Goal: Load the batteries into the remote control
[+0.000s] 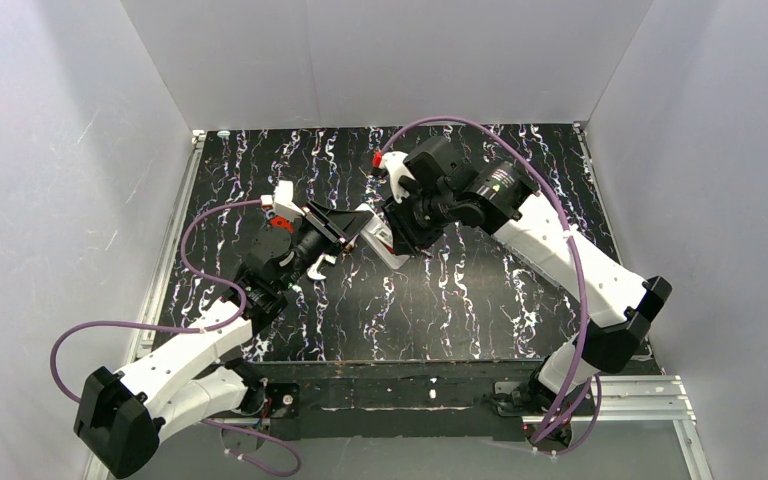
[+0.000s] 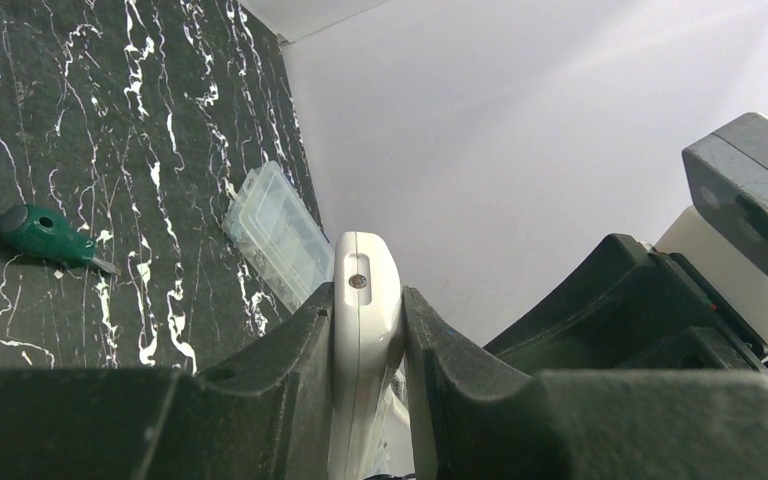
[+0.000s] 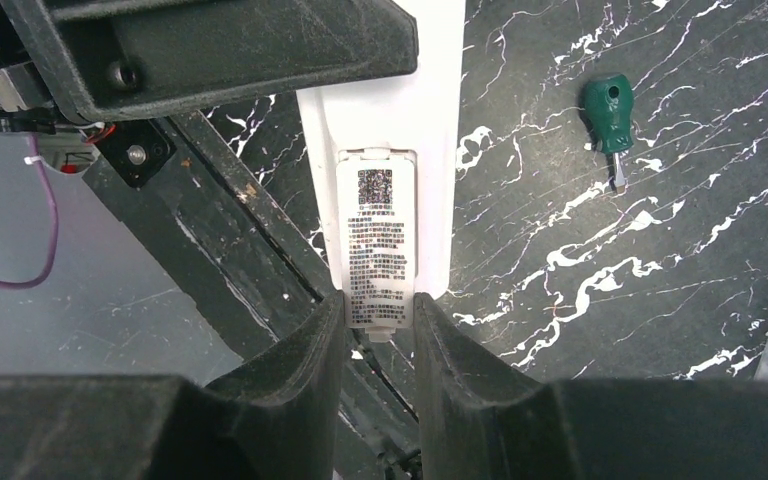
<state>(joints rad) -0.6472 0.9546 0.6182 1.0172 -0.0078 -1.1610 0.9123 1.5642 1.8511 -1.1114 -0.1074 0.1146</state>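
The white remote control (image 1: 380, 243) hangs in the air between both grippers over the middle of the table. My left gripper (image 2: 368, 318) is shut on its edges, seen end-on in the left wrist view (image 2: 363, 285). The right wrist view shows the remote's back (image 3: 380, 120) with a labelled cover plate (image 3: 378, 235) over the battery bay. My right gripper (image 3: 380, 318) is shut on the lower end of that cover plate, which sticks out slightly past the remote's end. No batteries are in view.
A green-handled screwdriver (image 2: 45, 235) lies on the black marbled table (image 1: 480, 290); it also shows in the right wrist view (image 3: 610, 115). A clear plastic box (image 2: 278, 232) lies toward the white right-hand wall. White walls enclose the table on three sides.
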